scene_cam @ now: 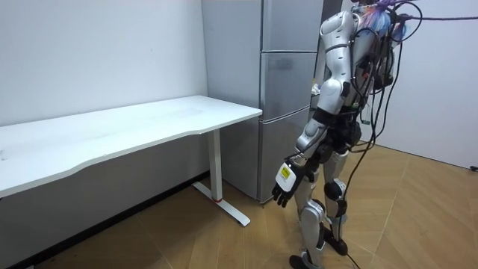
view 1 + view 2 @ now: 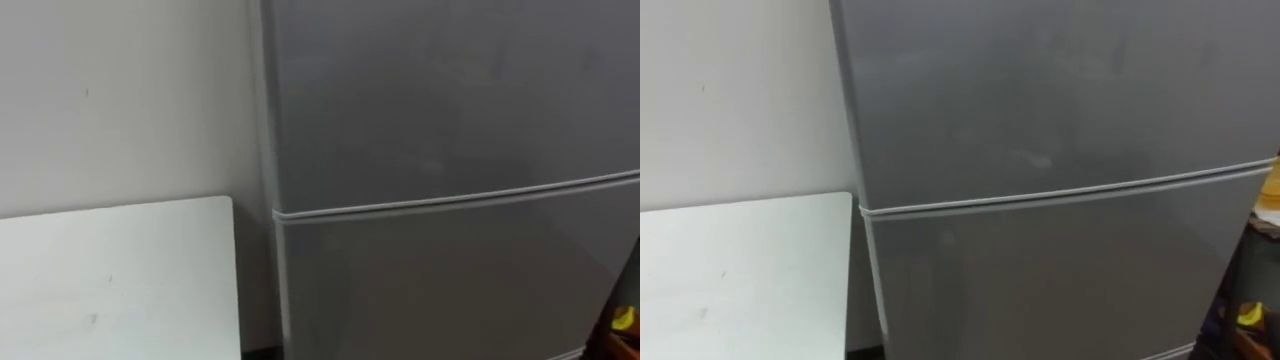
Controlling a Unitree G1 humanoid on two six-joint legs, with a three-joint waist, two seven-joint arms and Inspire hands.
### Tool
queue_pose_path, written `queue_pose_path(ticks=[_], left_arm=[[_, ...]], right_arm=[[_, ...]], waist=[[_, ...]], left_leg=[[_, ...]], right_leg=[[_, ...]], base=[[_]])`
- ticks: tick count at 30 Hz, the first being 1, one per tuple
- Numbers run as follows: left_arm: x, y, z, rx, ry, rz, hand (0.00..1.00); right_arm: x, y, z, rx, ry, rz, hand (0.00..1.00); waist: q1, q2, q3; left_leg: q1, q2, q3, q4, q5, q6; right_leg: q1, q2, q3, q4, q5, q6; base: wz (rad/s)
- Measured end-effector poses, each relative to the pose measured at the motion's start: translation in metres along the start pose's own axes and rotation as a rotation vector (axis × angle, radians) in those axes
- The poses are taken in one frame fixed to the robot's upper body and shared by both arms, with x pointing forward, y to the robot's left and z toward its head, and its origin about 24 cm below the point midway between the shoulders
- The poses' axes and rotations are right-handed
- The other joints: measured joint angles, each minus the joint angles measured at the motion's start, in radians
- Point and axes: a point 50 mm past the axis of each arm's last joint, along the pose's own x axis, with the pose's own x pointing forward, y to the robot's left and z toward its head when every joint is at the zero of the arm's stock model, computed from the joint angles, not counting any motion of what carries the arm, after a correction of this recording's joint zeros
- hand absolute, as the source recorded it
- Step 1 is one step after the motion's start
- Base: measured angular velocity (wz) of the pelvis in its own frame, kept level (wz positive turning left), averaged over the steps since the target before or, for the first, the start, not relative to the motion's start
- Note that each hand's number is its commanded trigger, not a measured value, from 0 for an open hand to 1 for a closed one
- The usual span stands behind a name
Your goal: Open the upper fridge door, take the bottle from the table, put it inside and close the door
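We're standing right up at the grey fridge (image 1: 287, 82), facing its front, with the white table (image 2: 110, 280) off to our left against the wall; the head camera looks at flat door panels split by a pale seam (image 2: 450, 203) at about the table's height, and every panel sits flush and shut; so the fridge has to be opened before anything goes in; the room view shows a second seam higher up the front, so we judge the upper compartment sits above where the eyes are aimed, and the reach will likely have to go up; the left hand (image 1: 284, 181) hangs low beside the thigh, well apart from the fridge, its fingers loose and slack, holding nothing; that looks like a plain standing posture, and it leaves the arm free for a door pull; and the bottle? We cannot tell where it is; a small yellow shape (image 2: 625, 320) sits at the lower right edge of the eye views, just past the fridge's side, but it is too small to name; the table's near corner is bare.
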Motion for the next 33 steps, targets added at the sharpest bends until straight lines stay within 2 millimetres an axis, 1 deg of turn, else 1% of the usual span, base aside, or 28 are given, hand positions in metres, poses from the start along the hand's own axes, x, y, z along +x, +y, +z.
queue_pose_path(ticks=[1, 2, 4, 5, 6, 7, 12, 15, 17, 21, 23, 25, 27, 29, 30, 33], left_arm=[[0.0, 0.002, 0.0, -0.01, 0.0, 0.009, 0.0], [0.0, 0.003, 0.0, -0.016, 0.001, 0.013, 0.0], [0.0, 0.005, -0.001, -0.023, 0.006, 0.02, 0.0], [0.0, 0.005, -0.001, -0.022, 0.005, 0.021, 0.0], [0.0, 0.005, 0.0, -0.023, 0.004, 0.022, 0.0], [0.001, 0.006, 0.0, -0.022, 0.003, 0.028, 0.0], [0.001, 0.006, 0.002, -0.019, 0.002, 0.04, 0.0], [0.002, 0.007, 0.002, -0.021, 0.002, 0.041, 0.0], [0.003, 0.006, 0.003, -0.013, 0.007, 0.039, 0.0], [0.004, 0.007, 0.006, 0.002, 0.004, 0.036, 0.0], [0.005, 0.007, 0.008, 0.012, -0.001, 0.033, 0.0], [0.005, 0.007, 0.009, 0.014, -0.003, 0.033, 0.0], [0.005, 0.006, 0.009, 0.018, -0.002, 0.028, 0.0], [0.006, 0.006, 0.013, 0.027, -0.01, 0.025, 0.0], [0.006, 0.006, 0.014, 0.031, -0.014, 0.026, 0.0], [0.007, 0.008, 0.018, 0.04, -0.02, 0.028, 0.0]], right_arm=[[0.004, 0.006, 0.012, 0.01, -0.056, 0.013, 0.0], [0.005, 0.01, 0.018, 0.02, -0.083, 0.021, 0.0], [0.008, 0.026, 0.039, 0.078, -0.17, 0.068, 0.0], [0.008, 0.031, 0.045, 0.098, -0.205, 0.09, 0.0], [0.007, 0.033, 0.048, 0.106, -0.216, 0.098, 0.0], [0.005, 0.036, 0.051, 0.117, -0.231, 0.114, 0.0], [-0.002, 0.051, 0.05, 0.086, -0.27, 0.179, 0.0], [-0.005, 0.055, 0.057, 0.094, -0.31, 0.202, 0.0], [-0.005, 0.062, 0.062, 0.116, -0.34, 0.217, 0.0], [-0.006, 0.073, 0.071, 0.092, -0.43, 0.253, 0.0], [-0.008, 0.077, 0.072, 0.081, -0.453, 0.291, 0.0], [-0.01, 0.081, 0.072, 0.069, -0.46, 0.318, 0.0], [-0.013, 0.089, 0.07, 0.076, -0.455, 0.36, 0.0], [-0.016, 0.1, 0.064, 0.035, -0.466, 0.417, 0.0], [-0.016, 0.103, 0.063, 0.019, -0.47, 0.43, 0.0], [-0.018, 0.114, 0.052, -0.029, -0.449, 0.493, 0.0]], waist=[[0.005, -0.005, 0.0005], [0.007, -0.008, 0.001], [0.011, -0.016, 0.0036], [0.012, -0.018, 0.0042], [0.015, -0.02, 0.0043], [0.029, -0.019, 0.0039], [0.044, -0.021, 0.0063], [0.064, -0.019, 0.0054], [0.069, -0.019, 0.0053], [0.084, -0.017, 0.005], [0.088, -0.015, 0.0042], [0.091, -0.014, 0.0041], [0.094, -0.012, 0.0059], [0.104, -0.008, 0.0071], [0.108, -0.008, 0.0077], [0.126, -0.014, 0.009]], left_leg=[[0.001, 0.0, 0.0, -0.001, 0.0, 0.0], [0.001, 0.0, -0.001, -0.001, 0.0, 0.0], [-0.002, 0.0, -0.006, -0.001, 0.0, 0.0], [-0.002, 0.0, -0.007, -0.001, 0.0, 0.0], [-0.002, 0.0, -0.009, -0.002, 0.0, 0.0], [-0.002, 0.0, -0.009, -0.002, 0.0, 0.0], [-0.004, 0.0, -0.014, -0.001, 0.0, 0.0], [-0.005, 0.0, -0.015, 0.0, 0.0, 0.0], [-0.008, -0.001, -0.019, 0.0, 0.0, 0.0], [-0.006, -0.001, -0.021, 0.0, 0.0, 0.0], [-0.001, -0.002, -0.033, 0.001, 0.0, 0.0], [0.0, -0.002, -0.044, 0.0, 0.0, 0.0], [0.005, -0.002, -0.045, 0.0, 0.0, 0.0], [0.004, -0.001, -0.046, 0.0, 0.0, 0.0], [0.004, -0.001, -0.046, 0.0, 0.0, 0.0], [0.005, -0.002, -0.05, 0.0, 0.0, 0.0]], right_leg=[[0.0, 0.0, -0.002, -0.001, 0.0, 0.0], [0.0, 0.0, -0.003, -0.002, 0.0, 0.0], [0.001, 0.0, -0.008, -0.004, 0.0, 0.0], [0.002, 0.0, -0.009, -0.006, 0.0, 0.0], [0.003, 0.0, -0.01, -0.007, 0.0, 0.0], [0.003, 0.0, -0.01, -0.006, 0.0, 0.0], [0.001, -0.001, -0.014, -0.006, 0.0, 0.0], [0.001, -0.002, -0.017, -0.006, -0.001, 0.001], [0.002, -0.004, -0.025, -0.006, -0.002, 0.001], [0.009, -0.004, -0.026, -0.008, -0.002, 0.001], [0.027, -0.003, -0.038, -0.022, 0.0, 0.002], [0.036, -0.004, -0.048, -0.025, -0.001, 0.002], [0.037, -0.004, -0.05, -0.023, 0.0, 0.002], [0.035, -0.004, -0.051, -0.02, 0.0, 0.002], [0.035, -0.004, -0.052, -0.019, 0.0, 0.002], [0.038, -0.005, -0.054, -0.018, 0.0, 0.002]], base=[[0.0], [0.04], [0.05], [0.05], [0.0], [0.0], [0.01], [0.02], [0.07], [0.02], [0.16], [0.15], [0.04], [0.0], [0.0], [0.02]])
